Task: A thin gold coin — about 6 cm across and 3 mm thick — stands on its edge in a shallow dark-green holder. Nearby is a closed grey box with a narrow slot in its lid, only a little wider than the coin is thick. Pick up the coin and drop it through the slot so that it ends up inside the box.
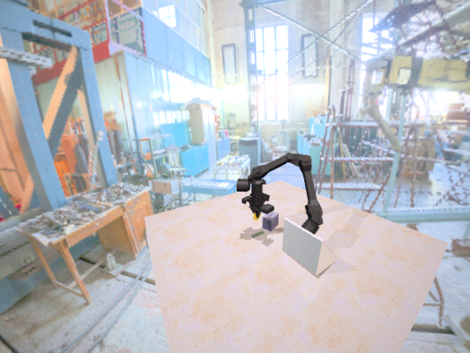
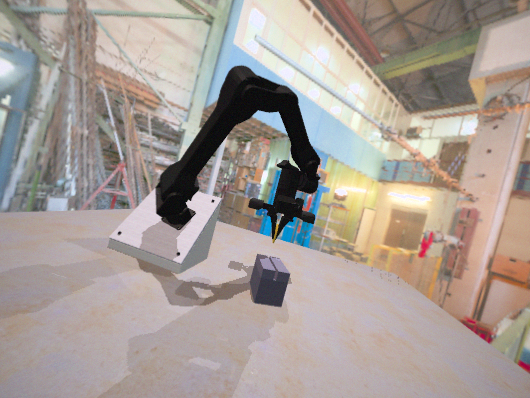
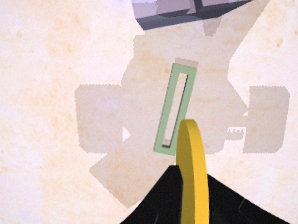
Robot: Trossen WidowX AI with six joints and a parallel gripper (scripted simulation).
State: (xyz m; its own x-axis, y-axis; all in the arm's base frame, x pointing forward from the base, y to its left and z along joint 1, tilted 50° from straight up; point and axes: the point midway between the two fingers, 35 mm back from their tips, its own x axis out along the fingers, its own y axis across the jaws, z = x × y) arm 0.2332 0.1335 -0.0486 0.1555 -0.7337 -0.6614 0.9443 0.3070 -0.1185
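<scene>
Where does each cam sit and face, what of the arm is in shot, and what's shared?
Top: above and off the table's side, angled down; whole arm, gripper and slanted base block.
Exterior: low near the table, looking slightly up across it; whole arm, same block.
Wrist: on the arm by the gripper, facing down past the coin at the holder; only dark fingers show.
Top and exterior share the whole arm and box.

Bright, washed-out light glares through the windows [image 1: 272, 73]; hard-edged shadows (rather blocky) fall below
</scene>
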